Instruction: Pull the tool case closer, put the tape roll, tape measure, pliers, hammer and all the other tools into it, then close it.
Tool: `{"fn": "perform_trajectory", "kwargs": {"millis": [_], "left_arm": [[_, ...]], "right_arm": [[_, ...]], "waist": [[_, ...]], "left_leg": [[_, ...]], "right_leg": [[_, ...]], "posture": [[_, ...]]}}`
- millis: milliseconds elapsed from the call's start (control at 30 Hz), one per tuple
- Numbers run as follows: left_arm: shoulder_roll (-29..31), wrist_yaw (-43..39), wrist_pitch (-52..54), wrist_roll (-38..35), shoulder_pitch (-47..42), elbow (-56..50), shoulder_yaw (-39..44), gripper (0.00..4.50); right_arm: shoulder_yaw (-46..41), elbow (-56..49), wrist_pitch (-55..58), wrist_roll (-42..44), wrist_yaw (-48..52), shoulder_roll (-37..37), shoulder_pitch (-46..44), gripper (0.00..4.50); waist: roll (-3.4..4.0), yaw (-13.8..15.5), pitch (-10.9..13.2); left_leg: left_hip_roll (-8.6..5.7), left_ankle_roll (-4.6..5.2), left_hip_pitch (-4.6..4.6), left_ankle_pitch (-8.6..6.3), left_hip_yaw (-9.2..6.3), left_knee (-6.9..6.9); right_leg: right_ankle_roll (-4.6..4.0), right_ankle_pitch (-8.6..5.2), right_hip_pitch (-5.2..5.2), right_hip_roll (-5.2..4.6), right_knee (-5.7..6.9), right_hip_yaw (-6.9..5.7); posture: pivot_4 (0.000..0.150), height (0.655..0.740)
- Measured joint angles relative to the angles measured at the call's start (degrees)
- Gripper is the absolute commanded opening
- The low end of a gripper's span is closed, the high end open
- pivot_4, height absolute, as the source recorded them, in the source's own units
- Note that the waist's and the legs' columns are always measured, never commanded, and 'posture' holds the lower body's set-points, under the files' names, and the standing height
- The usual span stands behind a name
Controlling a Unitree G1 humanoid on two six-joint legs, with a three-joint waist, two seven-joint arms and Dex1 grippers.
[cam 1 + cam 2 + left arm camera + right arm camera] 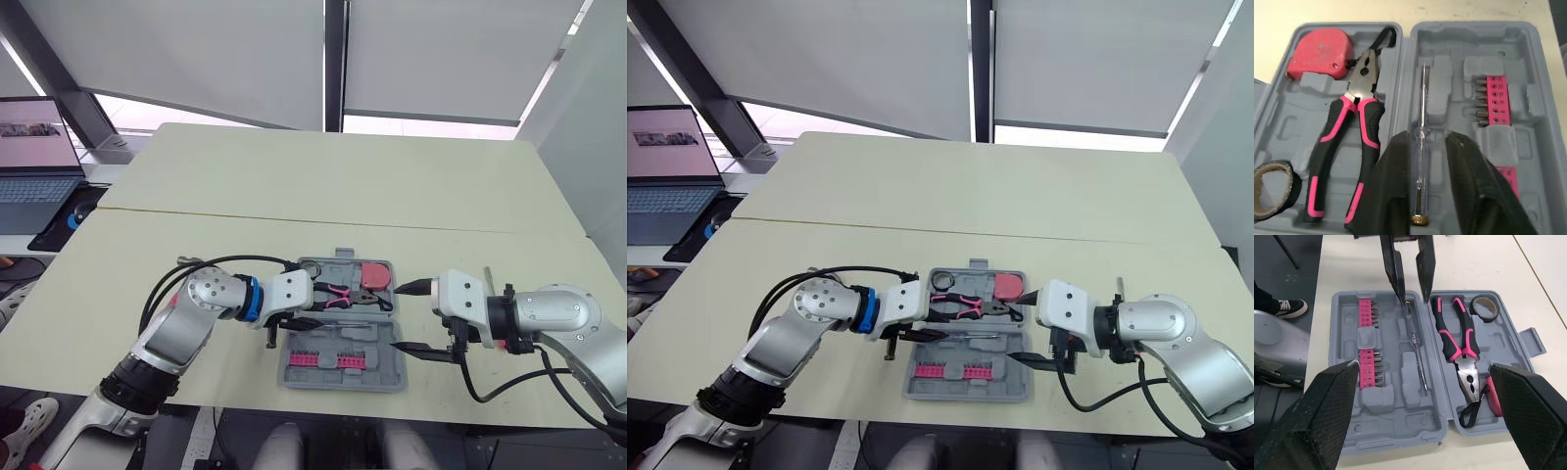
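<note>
The grey tool case [392, 377] lies open near the table's front edge. Its far half holds a black tape roll [1273, 188], pink-handled pliers [1352, 137] and a red tape measure [1320, 51]. The near half holds a clear-handled screwdriver [1419, 161] in its slot and pink bit strips [1496, 105]. My left gripper [1427, 137] reaches in from the case's left side, closing, its fingers either side of the screwdriver's handle. My right gripper [396, 317] hovers at the case's right edge, open wide with nothing between its fingers.
A laptop [34, 186] sits on a desk at the far left, beyond the table edge. A seam [343, 223] crosses the table behind the case. The case lies close to the table's front edge.
</note>
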Motion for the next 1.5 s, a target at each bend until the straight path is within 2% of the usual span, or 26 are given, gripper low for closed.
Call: {"fn": "perform_trajectory", "kwargs": {"millis": [533,900,1133,1300,1500], "left_arm": [[-6.0,4.4,-1.9,4.3,-0.5,8.7,-2.6,0.02],[-6.3,6.2,-3.8,3.1,0.7,9.6,-1.2,0.02],[-2.7,4.9,4.8,-9.7,2.2,2.2,12.9,0.02],[1.2,7.6,8.9,-16.4,8.3,0.8,26.5,0.02],[2.7,15.7,7.2,-19.4,18.0,4.4,46.9,0.02]], "right_arm": [[0.0,-0.8,1.6,0.2,-0.1,-0.1,0.3,4.50],[-0.2,-1.2,1.8,0.7,-0.2,-0.4,0.6,4.50],[-1.2,0.2,3.4,1.3,-2.2,1.2,-0.1,4.50],[-2.5,4.9,-1.3,-0.9,-4.9,3.6,-1.2,4.50],[-15.6,11.4,-7.5,-3.2,-7.1,2.4,5.8,4.50]], "waist": [[0.00,0.0,0.0],[0.02,0.0,0.0],[0.03,-0.2,0.0],[0.05,-0.8,0.0],[0.05,-0.3,0.0]], "left_leg": [[0.01,0.00,0.00,0.00,-0.01,0.01],[0.02,0.00,0.02,0.00,-0.02,0.03],[0.04,-0.02,0.02,0.01,-0.01,0.01],[0.06,-0.03,0.01,0.02,-0.08,-0.01],[0.00,-0.16,0.01,0.08,-0.02,-0.06]], "right_leg": [[0.00,0.00,0.00,0.00,0.01,-0.01],[0.00,0.00,0.01,-0.01,0.03,-0.01],[0.00,0.00,-0.01,-0.01,0.02,0.01],[0.00,0.00,-0.04,-0.01,0.02,-0.03],[0.00,0.00,-0.03,-0.10,-0.05,0.01]], "posture": [[0.150,0.7400],[0.150,0.7400],[0.150,0.7400],[0.150,0.7400],[0.150,0.7400]]}}
